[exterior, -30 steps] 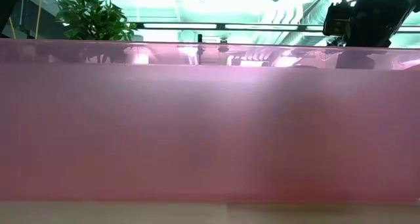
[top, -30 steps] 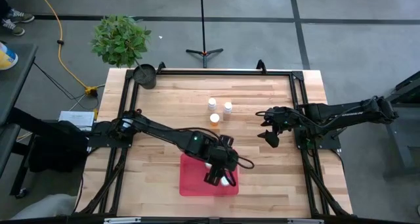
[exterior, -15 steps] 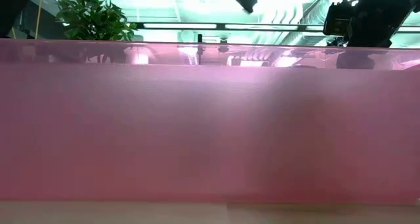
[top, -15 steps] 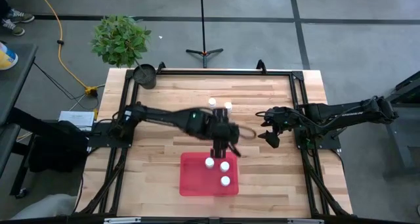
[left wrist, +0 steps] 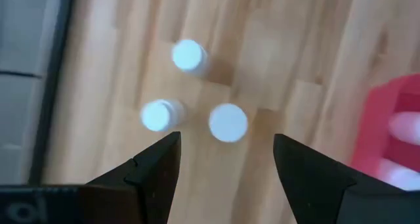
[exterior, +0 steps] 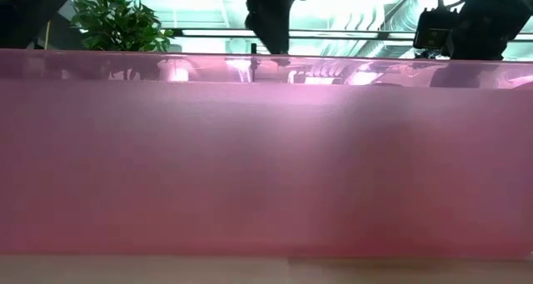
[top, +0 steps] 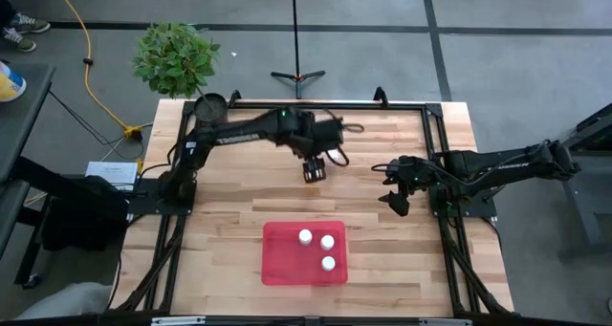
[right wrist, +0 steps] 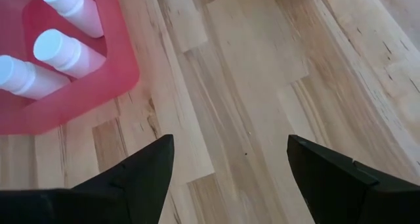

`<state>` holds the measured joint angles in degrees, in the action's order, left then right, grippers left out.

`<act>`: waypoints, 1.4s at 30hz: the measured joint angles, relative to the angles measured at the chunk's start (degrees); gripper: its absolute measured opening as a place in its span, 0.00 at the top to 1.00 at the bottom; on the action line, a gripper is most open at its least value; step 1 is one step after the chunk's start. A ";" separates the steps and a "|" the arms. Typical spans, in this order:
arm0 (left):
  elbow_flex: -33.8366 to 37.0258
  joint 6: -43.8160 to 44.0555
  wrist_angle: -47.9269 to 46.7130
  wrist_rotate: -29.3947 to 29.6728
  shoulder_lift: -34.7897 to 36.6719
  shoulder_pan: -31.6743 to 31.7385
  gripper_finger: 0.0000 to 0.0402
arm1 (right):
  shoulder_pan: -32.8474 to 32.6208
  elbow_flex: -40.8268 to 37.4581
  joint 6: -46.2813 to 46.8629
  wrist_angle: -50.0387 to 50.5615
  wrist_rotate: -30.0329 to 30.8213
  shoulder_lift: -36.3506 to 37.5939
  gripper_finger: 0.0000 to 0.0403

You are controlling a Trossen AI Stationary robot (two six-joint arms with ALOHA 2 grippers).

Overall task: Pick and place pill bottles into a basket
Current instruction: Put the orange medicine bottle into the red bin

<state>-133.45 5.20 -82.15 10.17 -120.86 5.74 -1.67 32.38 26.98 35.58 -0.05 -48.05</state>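
Observation:
Three white-capped pill bottles stand upright in the red tray near the table's front; they also show in the right wrist view. Three more bottles stand on the wood in a close group. My left gripper hangs open above this group, its fingers pointing down; in the high view the left gripper covers them. My right gripper is open and empty above the bare wood at the right of the tray.
A small dark pot and a green plant are at the table's far left corner. A black frame rail runs along the table edges. In the low view the tray's pink wall fills most of the picture.
My left gripper has risen from the red tray and swung toward the table's far edge, still moving over the three bottles on the wood. Three bottles now stand uncovered in the tray.

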 joint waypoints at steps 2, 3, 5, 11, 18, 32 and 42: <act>0.00 -0.67 -0.97 -4.41 -0.02 2.06 0.31 | 0.00 0.00 -0.04 0.12 0.01 0.00 0.29; 0.00 -1.32 -1.49 -6.26 -0.02 2.95 0.31 | 0.02 0.00 -0.19 0.10 0.00 0.00 0.29; 0.00 -3.37 -2.19 -9.23 -0.02 4.31 0.31 | 0.02 0.00 -0.41 0.10 0.02 0.00 0.29; 0.00 -9.37 -2.47 -19.13 -0.02 6.98 0.31 | 0.01 0.00 -0.44 0.08 0.02 0.00 0.29; 0.10 -10.07 -1.86 -22.02 -0.06 10.27 0.31 | 0.00 0.00 -0.20 -0.01 0.02 0.00 0.29; 16.28 -13.93 9.02 -19.25 -0.13 11.19 0.31 | 0.02 0.00 0.61 -0.10 0.02 0.00 0.29; 22.46 -15.12 14.00 -17.98 -0.12 11.15 0.31 | 0.00 0.00 -0.22 -0.08 0.16 0.00 0.29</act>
<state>-110.99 -9.92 -68.15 -7.82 -120.98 16.88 -1.67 32.38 26.77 35.50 0.10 -48.05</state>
